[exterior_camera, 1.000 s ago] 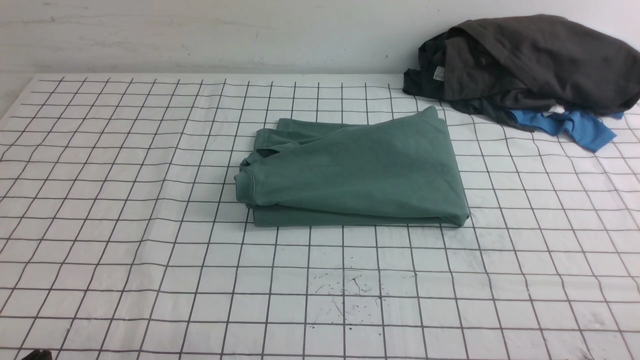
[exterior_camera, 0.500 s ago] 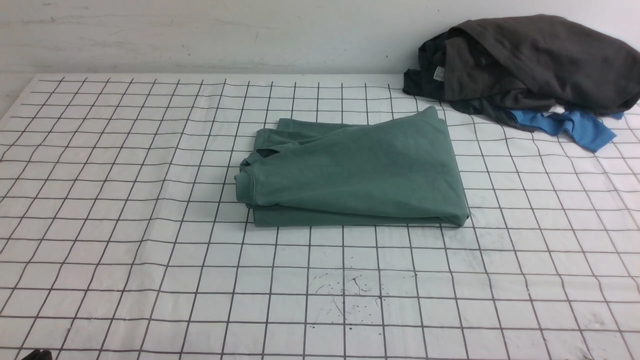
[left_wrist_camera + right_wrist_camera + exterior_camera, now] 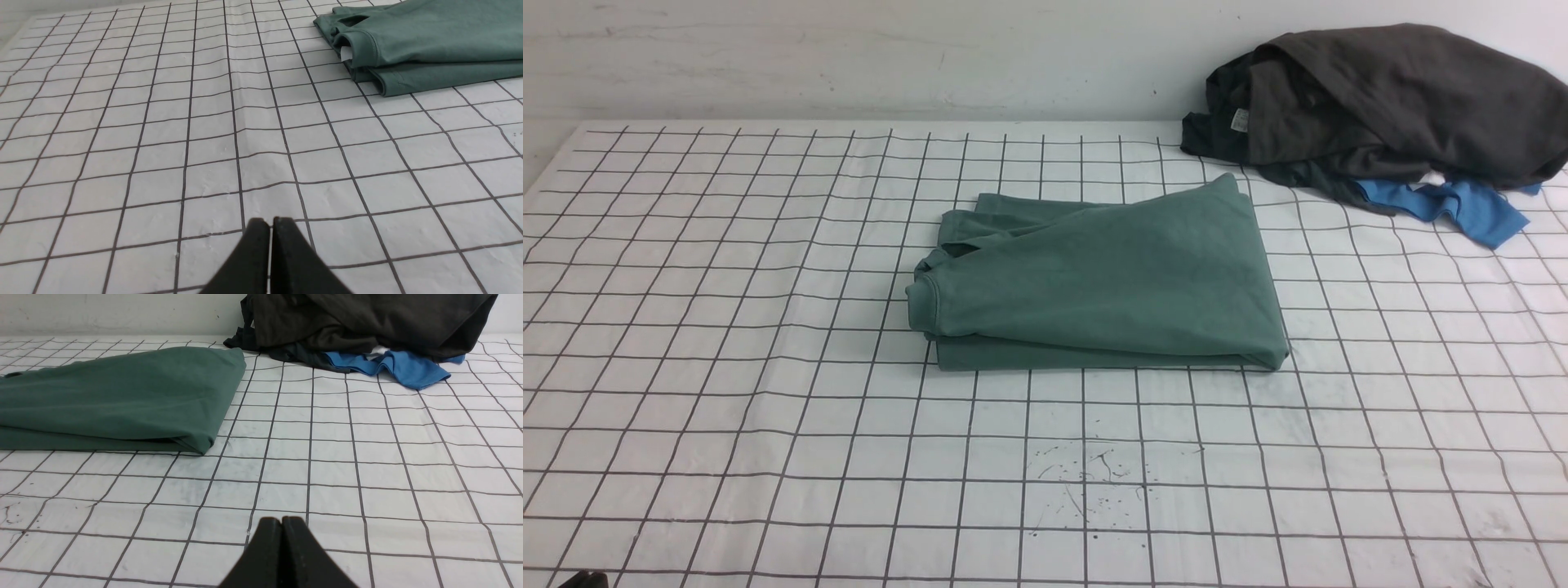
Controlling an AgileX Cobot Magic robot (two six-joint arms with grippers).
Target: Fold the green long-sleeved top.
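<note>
- One gridded tabletop [image 3: 727, 343] carries everything.
- Dark garments [image 3: 1388, 98] heap at the far right corner, over a blue garment [image 3: 1470, 208].
- The green top [image 3: 1103, 278] lies mid-tabletop, folded into a neat layered rectangle, collar edge to the left.
- Left end effector [image 3: 269, 228] and right end effector [image 3: 282, 524]: both closed, empty, well apart from the top.

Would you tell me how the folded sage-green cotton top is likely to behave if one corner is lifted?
The folded sage-green cotton top would probably sag and unfold, since it lies in soft, loose layers with nothing stiff showing. It looks fairly light. Pushed from the side, its layers may slide apart on the smooth gridded white table cover rather than move as one block.
</note>
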